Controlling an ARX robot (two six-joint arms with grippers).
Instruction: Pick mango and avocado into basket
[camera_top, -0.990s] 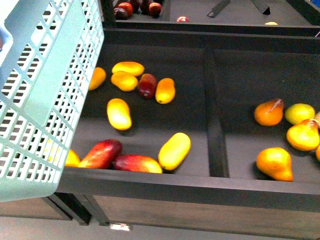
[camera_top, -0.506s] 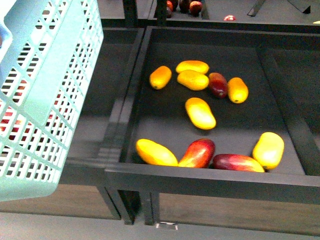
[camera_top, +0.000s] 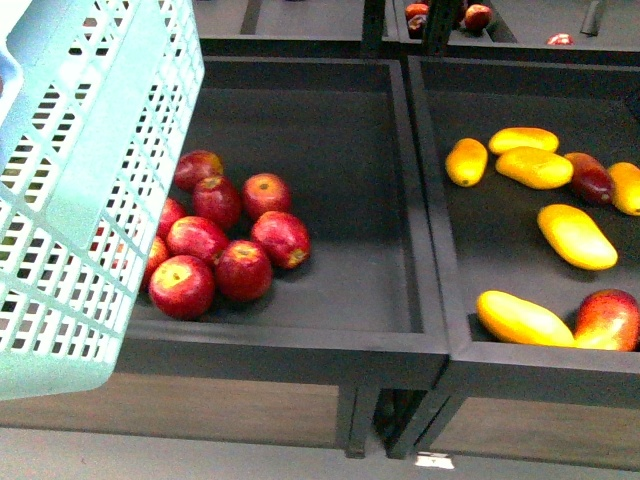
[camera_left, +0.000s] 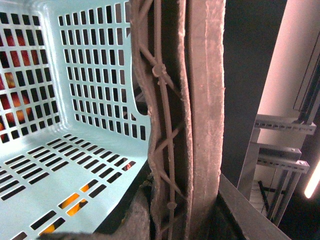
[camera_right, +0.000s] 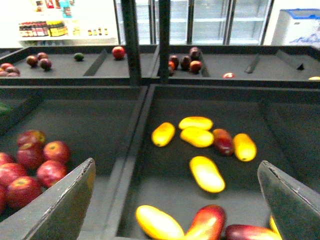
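**Basket raised at left, mangoes in right bin, right pincer wide**

Front: the teal basket (camera_top: 90, 200) is raised at left, overlapping a dark bin (camera_top: 330, 330) of red apples (camera_top: 230, 240). The mangoes (camera_top: 577, 236) lie in the next bin to the right. Grey floor below.

Left wrist: the basket's slotted inside. Its brown handle (camera_left: 200, 100) with zip ties is right against the lens. Can't tell the left pincer's state.

Right wrist: the right pincer (camera_right: 176, 167) is wide and empty, near the mango bin. Glass-door fridges (camera_right: 210, 20) stand behind. There is a bottle shelf (camera_right: 42, 27), labels unreadable.
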